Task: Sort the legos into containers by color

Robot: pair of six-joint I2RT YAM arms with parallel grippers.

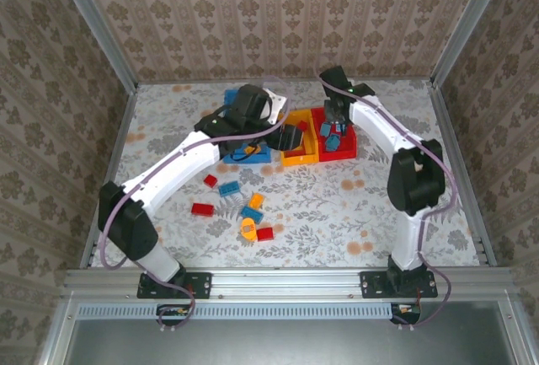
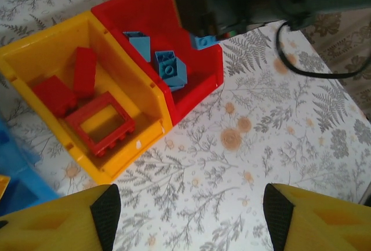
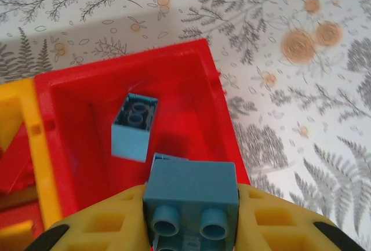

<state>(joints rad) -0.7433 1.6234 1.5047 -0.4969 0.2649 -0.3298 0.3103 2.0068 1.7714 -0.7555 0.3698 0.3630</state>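
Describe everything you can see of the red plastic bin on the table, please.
The red open-topped rectangular plastic bin sits upright on the flower-patterned table, one long wall against the yellow-orange plastic bin. Its walls look smooth and glossy. Inside it lie at least two loose light blue plastic bricks. The right gripper hangs over it, shut on one more light blue brick; whether that brick touches the bin is unclear.

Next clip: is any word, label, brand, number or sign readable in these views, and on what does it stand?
None can be read.
The red bin and yellow bin show no label.
The studs of the blue brick in the right end effector are too blurred to show any embossing.
The wallpaper and table cover bear patterns only.
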